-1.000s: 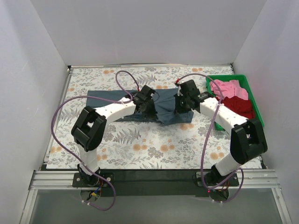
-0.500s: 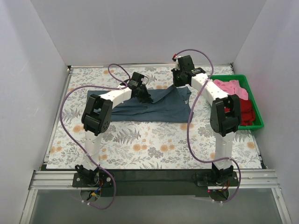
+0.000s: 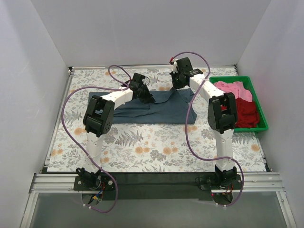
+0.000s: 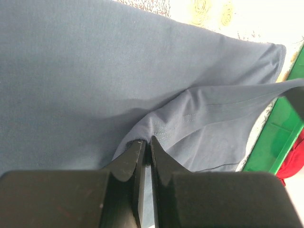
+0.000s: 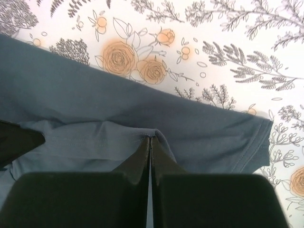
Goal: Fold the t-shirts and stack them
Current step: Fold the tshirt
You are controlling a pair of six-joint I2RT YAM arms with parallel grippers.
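My left gripper [image 4: 146, 141] is pinched shut on a hem fold of the large slate blue-grey cloth t-shirt [image 3: 164, 108]. My right gripper [image 5: 150, 139] is clamped on the same hem. The shirt lies spread on the floral-patterned table [image 3: 142, 142], toward 12 o'clock. At 3 o'clock, the crumpled pink cloth t-shirt [image 3: 232, 89] and dark red cloth t-shirt [image 3: 244, 111] sit in the green plastic bin [image 3: 262, 118].

Counting three t-shirts: one slate blue-grey t-shirt [image 3: 161, 110], one pink t-shirt [image 3: 232, 89], one dark red t-shirt [image 3: 245, 112]. Also tallying one green bin [image 3: 230, 78], one floral table [image 3: 142, 145], and two grippers, the left gripper [image 3: 145, 95] and the right gripper [image 3: 178, 84].
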